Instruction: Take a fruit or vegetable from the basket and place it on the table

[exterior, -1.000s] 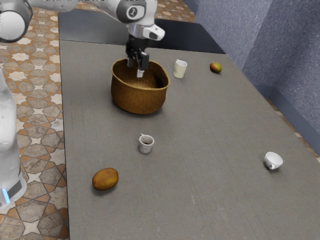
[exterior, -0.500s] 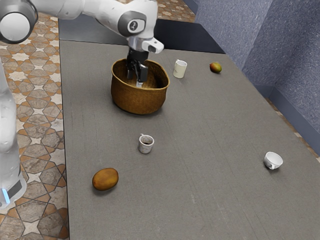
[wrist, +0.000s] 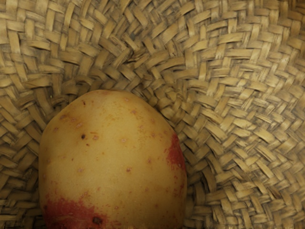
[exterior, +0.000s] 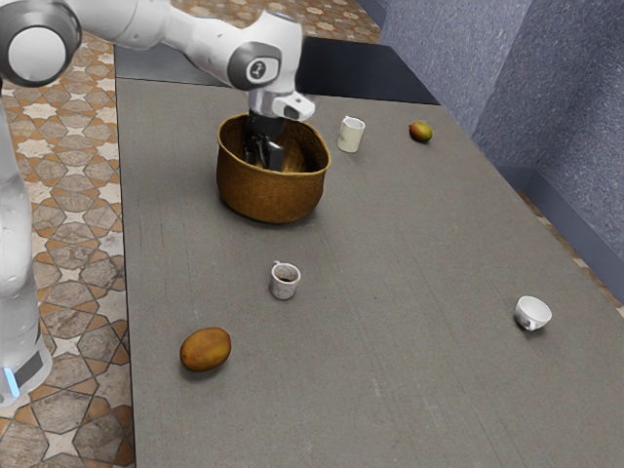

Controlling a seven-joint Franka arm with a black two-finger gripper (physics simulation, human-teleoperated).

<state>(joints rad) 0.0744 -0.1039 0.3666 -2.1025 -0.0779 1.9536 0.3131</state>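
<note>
My black gripper [exterior: 263,154] reaches down inside the brown woven basket [exterior: 270,195], its fingertips hidden behind the basket's front wall. In the wrist view a yellow potato with red patches [wrist: 114,157] lies on the woven basket bottom [wrist: 228,95], large and close under my hand. Whether the fingers touch it cannot be seen.
On the table [exterior: 390,292] stand a cream mug [exterior: 351,135] beside the basket, a small stained cup [exterior: 285,281] and a tilted white cup [exterior: 531,314]. An orange-brown fruit [exterior: 206,349] and a red-green mango [exterior: 420,132] also lie there.
The arm has lowered my gripper further down into the basket. The basket, the cups and the fruits on the table have stayed in place.
</note>
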